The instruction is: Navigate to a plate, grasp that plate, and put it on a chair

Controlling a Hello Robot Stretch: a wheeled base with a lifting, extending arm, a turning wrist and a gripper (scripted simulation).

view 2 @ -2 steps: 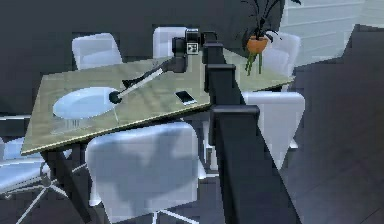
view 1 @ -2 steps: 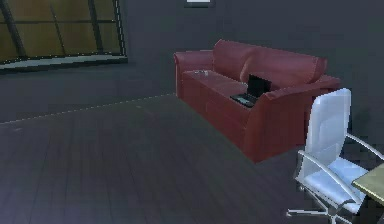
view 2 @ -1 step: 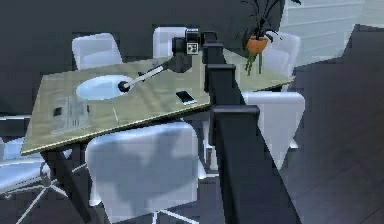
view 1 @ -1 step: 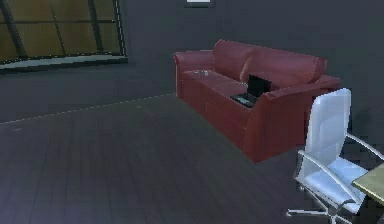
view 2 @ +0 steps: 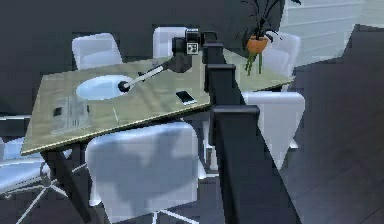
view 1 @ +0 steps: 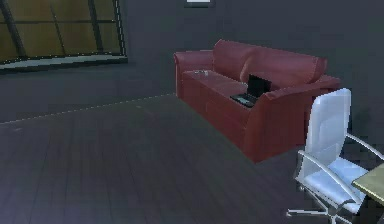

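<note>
Reaching across the worktop (view 2: 150, 118) toward the white plate (view 2: 95, 88), lying flat on the left part of the surface, well inside the edges and near a white chair (view 2: 97, 48) on the far side. Tool (view 2: 128, 85) at the plate's right rim, at the far end of the dark arm (view 2: 235, 130). Cannot tell whether over, beside or touching the rim. Cannot tell either whether holding anything, with the plate lying on the worktop right at the fingertips.

Judged as the grasp step, early in the task: plate down on the worktop, no chair loaded yet.

For a clean grasp:
- Take the rim, not the flat middle.
- Come in low and level along the surface, to get one finger under the lip and one above.
- Lift straight up before any retracting, to avoid sweeping the plate into the clear glassy thing (view 2: 68, 108) just nearer on its left, or the phone (view 2: 186, 97) lying closer to the arm.
- Hold the wrist level afterwards. Probably smooth and shallow, so likely to slide out if tilted.

For the put-down, aim at the seat of the near chair (view 2: 140, 165), tucked against the worktop's near edge, and pull back first to clear its backrest.
</note>
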